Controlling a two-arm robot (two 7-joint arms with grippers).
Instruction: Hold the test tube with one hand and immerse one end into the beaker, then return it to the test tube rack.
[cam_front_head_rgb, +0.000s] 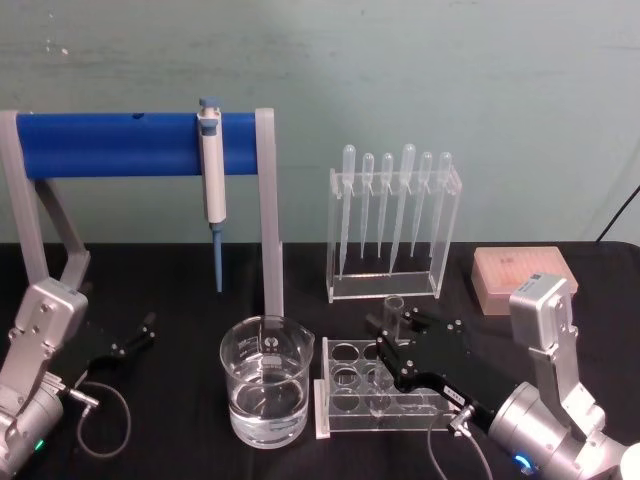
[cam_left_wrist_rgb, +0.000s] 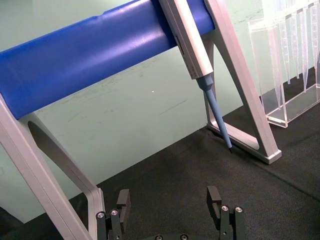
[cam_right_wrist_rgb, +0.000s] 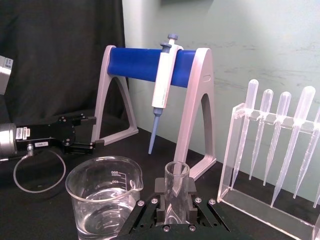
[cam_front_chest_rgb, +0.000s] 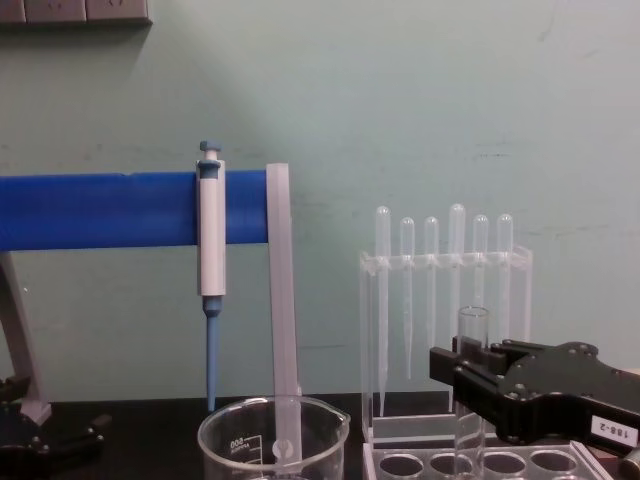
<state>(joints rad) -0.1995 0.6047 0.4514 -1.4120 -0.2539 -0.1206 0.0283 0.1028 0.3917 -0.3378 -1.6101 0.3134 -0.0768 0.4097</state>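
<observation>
Gripping the test tube (cam_front_head_rgb: 393, 312) just below its rim, the right pincer (cam_front_head_rgb: 395, 335) holds it upright over the front row of the clear rack (cam_front_head_rgb: 345, 415), which sits near the table's front edge. Whether the tube's foot has left its hole cannot be told from these views. The beaker (cam_front_head_rgb: 264, 392), about a third full of water, stands just beside the rack on its left. The left pincer (cam_left_wrist_rgb: 170, 207) rests with fingers apart near the table's left edge, idle.

Risks noted:
- Sideways travel before the tube's foot clears the rack would drag or tip the rack, or crack the glass.
- The beaker rim stands higher than the rack top; a low pass would knock it and spill the water.
- Smooth glass may slip downward in the pincer.
- The pipette stand (cam_front_head_rgb: 392, 228) behind limits any backward swing.
</observation>
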